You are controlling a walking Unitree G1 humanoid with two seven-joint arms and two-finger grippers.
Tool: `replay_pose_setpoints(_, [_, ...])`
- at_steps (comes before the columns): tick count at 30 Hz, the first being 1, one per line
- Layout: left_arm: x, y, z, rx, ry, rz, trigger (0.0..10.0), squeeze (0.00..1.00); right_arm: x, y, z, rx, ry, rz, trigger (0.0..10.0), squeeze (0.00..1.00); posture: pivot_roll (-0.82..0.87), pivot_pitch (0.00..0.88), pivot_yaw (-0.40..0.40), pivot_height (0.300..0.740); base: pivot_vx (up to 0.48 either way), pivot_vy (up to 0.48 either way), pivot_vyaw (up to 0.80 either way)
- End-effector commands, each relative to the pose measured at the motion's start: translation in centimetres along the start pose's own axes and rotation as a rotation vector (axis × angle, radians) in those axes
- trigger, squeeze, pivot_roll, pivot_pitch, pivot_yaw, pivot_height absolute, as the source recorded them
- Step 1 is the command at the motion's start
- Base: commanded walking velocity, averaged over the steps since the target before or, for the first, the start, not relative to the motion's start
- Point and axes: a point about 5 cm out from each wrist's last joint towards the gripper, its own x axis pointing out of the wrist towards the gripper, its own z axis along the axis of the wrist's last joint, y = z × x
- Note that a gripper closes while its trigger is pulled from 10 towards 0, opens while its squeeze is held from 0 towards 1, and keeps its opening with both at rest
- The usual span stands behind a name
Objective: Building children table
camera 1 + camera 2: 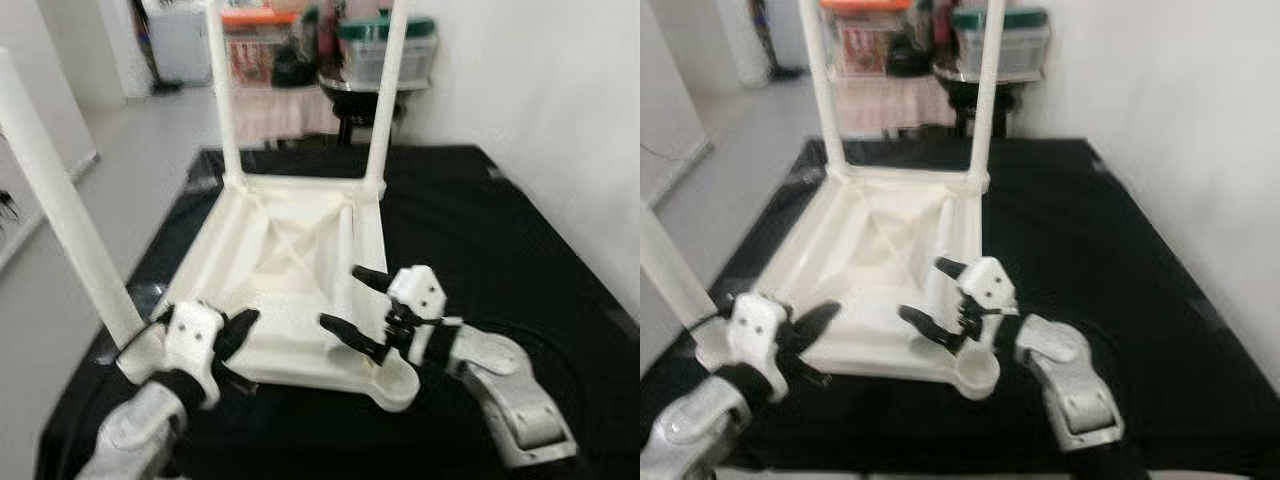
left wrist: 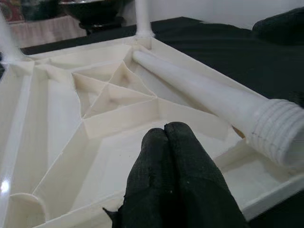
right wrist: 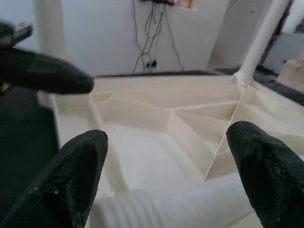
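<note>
Three legs already stood on the upturned white tabletop [image 1: 285,290] as we judged the last pending: our right gripper [image 1: 352,305], fingers spread, hovered above the loose leg [image 2: 209,97], needing closure, beside our clenched left gripper [image 1: 238,335].

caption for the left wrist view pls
Shut left gripper over the upturned white table, loose threaded leg lying inside.

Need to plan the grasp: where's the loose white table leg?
The loose white plastic leg lies inside the upturned white tabletop, along its right side, below the right gripper's open fingers.
</note>
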Motion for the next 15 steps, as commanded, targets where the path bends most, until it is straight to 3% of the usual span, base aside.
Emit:
replay_pose_setpoints(1, [-0.5, -0.6, -0.1, -0.007, 0.025, -0.046, 10.0, 0.0, -0.8, 0.8, -0.2, -0.01, 0.047, 0.076, 10.0, 0.0, -0.04, 0.0, -0.012, 0.74, 0.0, 0.0, 0.0])
replay_pose_setpoints(2, [-1.0, -0.8, -0.3, -0.018, 0.048, -0.048, 10.0, 0.0, -1.7, 1.7, -0.4, -0.025, 0.097, 0.146, 10.0, 0.0, -0.04, 0.0, -0.011, 0.74, 0.0, 0.0, 0.0])
replay_pose_setpoints(4, [-1.0, -0.8, -0.3, -0.018, 0.048, -0.048, 10.0, 0.0, -1.7, 1.7, -0.4, -0.025, 0.097, 0.146, 10.0, 0.0, -0.04, 0.0, -0.011, 0.74, 0.0, 0.0, 0.0])
replay_pose_setpoints(8, [-2.7, -0.8, -1.0, -0.054, 0.097, 0.015, 10.0, 0.0, -3.4, 3.1, -0.5, 0.001, 0.158, 0.241, 10.0, 0.0, -0.04, 0.0, -0.012, 0.74, 0.0, 0.0, 0.0])
replay_pose_setpoints(13, [-3.1, -0.5, -1.5, -0.065, 0.113, 0.057, 10.0, 0.0, -3.5, 3.3, -0.7, -0.009, 0.18, 0.254, 10.0, 0.0, -0.04, 0.0, -0.012, 0.74, 0.0, 0.0, 0.0])
replay_pose_setpoints(15, [-3.1, 0.1, -1.9, -0.078, 0.108, 0.145, 10.0, 0.0, -2.7, 3.2, -1.5, -0.046, 0.242, 0.209, 10.0, 0.0, -0.04, 0.0, -0.012, 0.74, 0.0, 0.0, 0.0])
